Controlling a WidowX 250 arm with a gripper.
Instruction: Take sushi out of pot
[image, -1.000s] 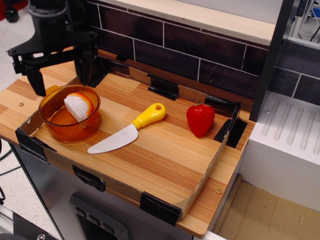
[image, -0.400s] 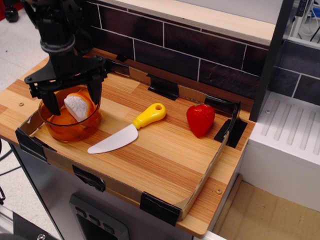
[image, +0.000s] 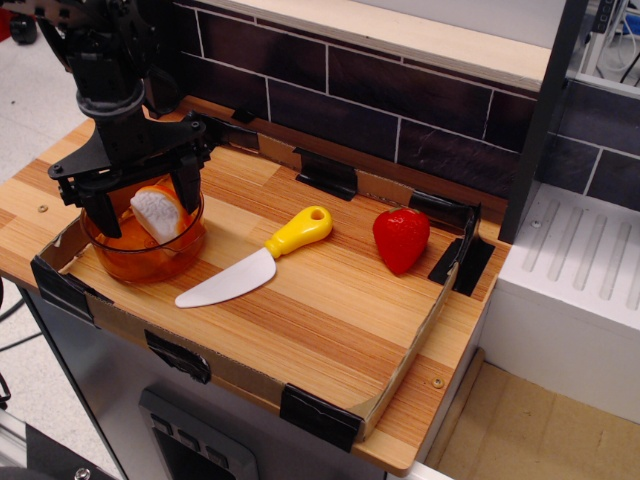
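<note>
The translucent orange pot (image: 150, 262) stands at the left end of the wooden board. The sushi (image: 160, 211), a white rice block with an orange layer, leans inside it. My black gripper (image: 147, 204) is open and reaches down into the pot. One finger (image: 105, 210) is left of the sushi and the other finger (image: 187, 187) is right of it, so the sushi lies between them. I cannot tell whether either finger touches it.
A toy knife (image: 256, 260) with a yellow handle lies right of the pot. A red strawberry (image: 401, 238) stands further right. A low cardboard rim (image: 330, 410) with black tape corners borders the board. A dark tiled wall (image: 350, 90) runs behind.
My gripper has come almost straight down from above the pot, and its open fingers now straddle the sushi inside the pot. The sushi and pot have hardly moved.
</note>
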